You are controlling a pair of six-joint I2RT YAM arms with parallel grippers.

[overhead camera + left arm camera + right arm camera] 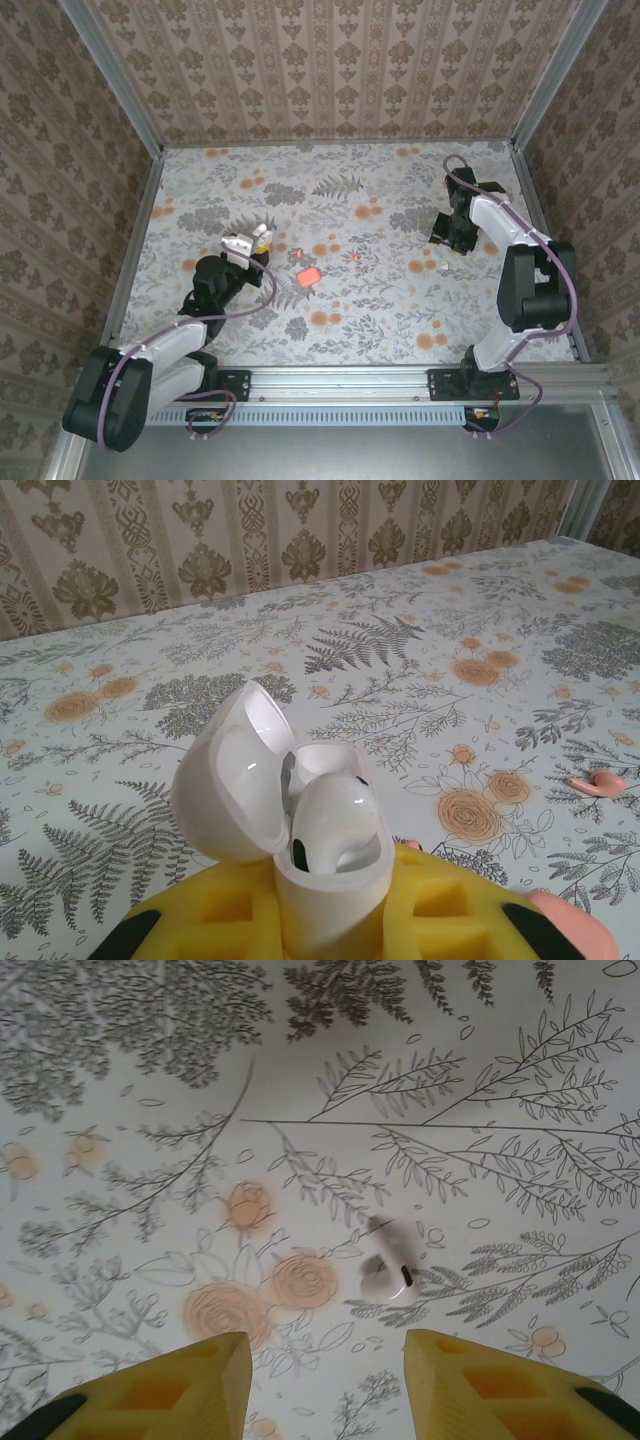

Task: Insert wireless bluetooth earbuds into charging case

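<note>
On my left side, the left gripper [247, 243] is clamped on the charging case [330, 890], which is white. In the left wrist view the yellow fingers [195, 930] press the lower body of the case from both sides, and the case stands upright between them. Its lid [235, 780] is swung open toward the left. Inside the case sits the first earbud [335, 815], also white, with its round head up. I cannot see the place beside it well enough to say more.

Going to the right, near the middle of the table [400, 190], one coral piece [309, 275] lies close to the left gripper, and I cannot tell if they touch. A small coral piece [597, 782], much smaller, lies flat on the flowered surface further right.

On the right side, the right gripper [447, 238] hangs over the right part of the table. In the right wrist view its two yellow fingers [170, 1390] stand wide apart and nothing is between them. The second earbud [388, 1272] lies on its side on the table just beyond the fingertips. It is nearer to the finger on the right of that view and touches neither of them.

My count is one charging case, in the left gripper. There are two earbuds, one in the case and one loose on the table. I can make out three coral pieces, one bigger and two small
</note>
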